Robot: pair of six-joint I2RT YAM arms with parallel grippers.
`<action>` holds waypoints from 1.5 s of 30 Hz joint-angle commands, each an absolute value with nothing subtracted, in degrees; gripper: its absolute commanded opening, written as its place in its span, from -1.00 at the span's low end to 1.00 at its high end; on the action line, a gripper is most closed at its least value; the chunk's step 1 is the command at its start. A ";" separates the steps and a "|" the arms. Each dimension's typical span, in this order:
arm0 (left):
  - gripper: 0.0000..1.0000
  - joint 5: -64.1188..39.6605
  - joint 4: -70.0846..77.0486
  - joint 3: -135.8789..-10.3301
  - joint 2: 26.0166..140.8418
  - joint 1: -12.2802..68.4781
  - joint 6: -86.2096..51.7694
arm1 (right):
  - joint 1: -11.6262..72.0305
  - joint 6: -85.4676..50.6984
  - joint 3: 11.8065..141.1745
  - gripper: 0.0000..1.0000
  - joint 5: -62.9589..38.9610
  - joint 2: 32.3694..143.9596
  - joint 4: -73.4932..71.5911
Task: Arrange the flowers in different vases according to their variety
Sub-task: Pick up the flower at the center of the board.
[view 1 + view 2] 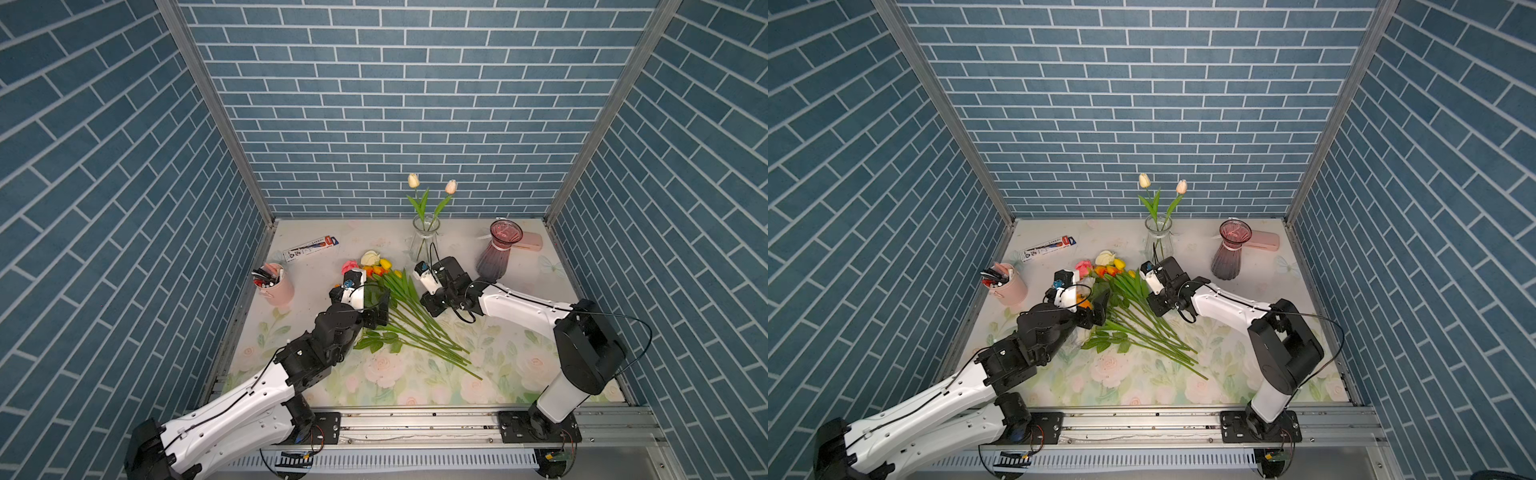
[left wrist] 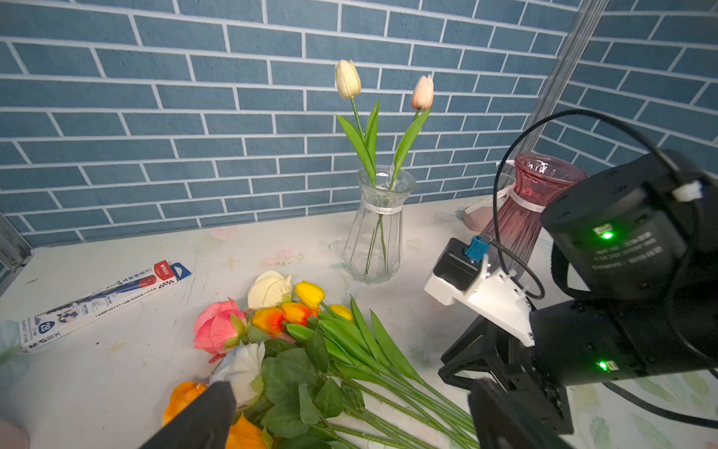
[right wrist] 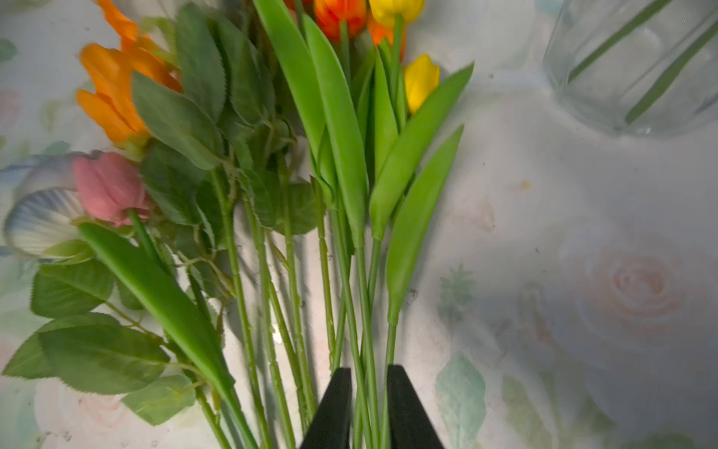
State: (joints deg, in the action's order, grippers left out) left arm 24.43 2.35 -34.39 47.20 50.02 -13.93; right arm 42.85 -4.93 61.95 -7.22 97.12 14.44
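A bunch of loose flowers (image 1: 399,307) lies mid-table: roses (image 2: 217,326) and yellow and orange tulips (image 2: 309,293), stems fanning toward the front. The clear vase (image 1: 424,241) at the back holds a cream tulip (image 1: 412,180) and a pink tulip (image 1: 451,187). To its right, the purple-pink vase (image 1: 496,253) holds nothing. My left gripper (image 2: 349,418) is open wide over the rose heads and leaves. Beside the bunch, my right gripper (image 3: 369,408) is partly open above the tulip stems (image 3: 367,350), not holding them.
A pink pen cup (image 1: 276,286) stands at the left edge, and a long pen box (image 1: 311,248) lies behind it. A pink case (image 1: 532,242) lies behind the purple-pink vase. Blue brick walls close in three sides.
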 commanded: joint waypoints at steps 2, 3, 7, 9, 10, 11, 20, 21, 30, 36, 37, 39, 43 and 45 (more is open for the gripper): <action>1.00 22.68 0.75 -36.18 48.37 50.32 -14.63 | 42.84 -7.97 61.96 -0.58 -6.04 100.75 11.61; 1.00 22.40 0.67 -36.13 48.70 50.35 -14.44 | 42.80 -7.91 62.05 -0.58 -5.66 101.59 11.47; 1.00 18.97 0.38 -35.69 49.18 50.34 -12.37 | 42.80 -7.99 62.13 -0.58 -5.36 103.83 10.90; 1.00 17.16 -0.46 -35.73 49.15 50.30 -10.83 | 42.80 -8.16 62.21 -0.58 -5.45 104.53 10.65; 1.00 16.61 -1.03 -35.85 49.11 50.29 -10.06 | 42.80 -8.24 62.21 -0.58 -5.41 104.72 10.50; 1.00 16.09 -1.72 -36.14 48.96 50.36 -9.32 | 42.80 -8.28 62.22 -0.58 -5.28 104.85 10.46; 1.00 16.07 -3.54 -36.37 45.51 50.31 -4.96 | 42.62 -8.00 63.02 -0.59 -3.01 105.86 10.55; 1.00 16.26 -3.60 -36.23 45.25 50.28 -4.86 | 42.58 -8.01 63.23 -0.59 -3.08 106.08 10.55; 1.00 15.99 -4.04 -36.22 45.58 50.29 -4.75 | 42.54 -7.82 64.31 -0.62 -3.56 108.47 10.55; 1.00 16.93 -4.04 -36.61 45.23 50.30 -4.65 | 42.54 -8.00 65.43 -1.00 -3.06 108.11 10.72; 1.00 17.26 -4.13 -36.65 45.02 50.36 -4.59 | 42.46 -8.07 65.63 -1.00 -2.50 107.55 10.81; 1.00 16.62 -4.13 -36.71 44.49 50.31 -3.48 | 42.54 -8.24 66.22 -1.00 -0.75 105.68 11.50; 1.00 15.72 -5.27 -37.34 43.47 50.34 -1.94 | 42.23 -8.92 67.40 -1.00 3.97 100.37 11.77; 1.00 15.30 -6.85 -38.37 43.17 50.29 -1.39 | 41.93 -9.22 67.76 -1.00 5.68 96.91 10.49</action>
